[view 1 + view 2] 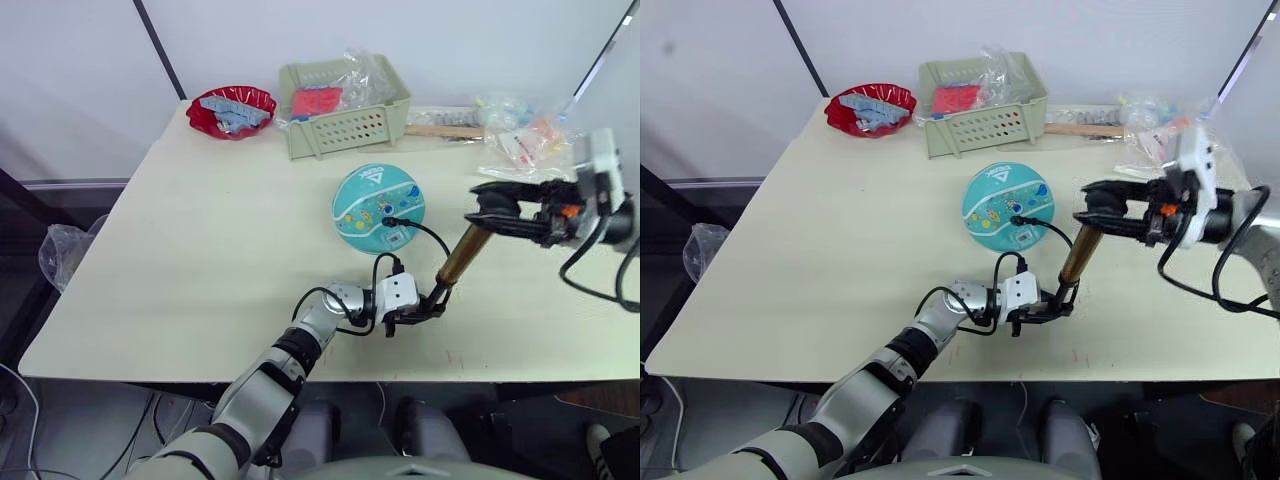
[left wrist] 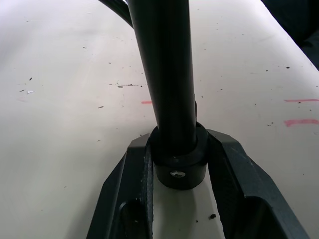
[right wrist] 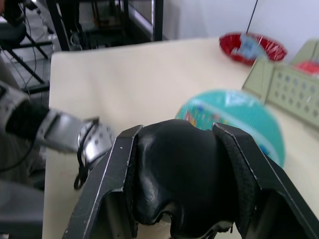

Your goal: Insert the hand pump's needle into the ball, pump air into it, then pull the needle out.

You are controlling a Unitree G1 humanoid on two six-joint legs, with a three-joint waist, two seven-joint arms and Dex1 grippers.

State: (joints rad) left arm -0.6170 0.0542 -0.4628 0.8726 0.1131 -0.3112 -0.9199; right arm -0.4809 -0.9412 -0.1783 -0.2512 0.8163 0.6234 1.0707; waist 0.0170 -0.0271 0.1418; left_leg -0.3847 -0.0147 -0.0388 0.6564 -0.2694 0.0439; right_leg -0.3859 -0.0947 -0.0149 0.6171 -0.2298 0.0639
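The teal ball (image 1: 378,208) rests on the table's middle right. The hand pump (image 1: 462,256) stands tilted to its right, brass barrel leaning up toward my right arm. My left gripper (image 1: 424,309) is shut on the pump's black bottom cap (image 2: 179,167), low by the table. Above it, my right gripper (image 1: 492,212) is shut on the black T-handle (image 3: 182,174). The thin black hose (image 1: 425,235) loops from the pump's foot to a small black fitting (image 1: 389,221) pressed against the ball's near side. The needle pin itself is hidden there.
A green perforated basket (image 1: 345,112) with packets stands at the back. A red bowl (image 1: 232,108) sits at the back left. Plastic bags (image 1: 520,140) and a wooden-handled tool (image 1: 445,130) lie at the back right. The table's front edge (image 1: 330,378) runs just below my left gripper.
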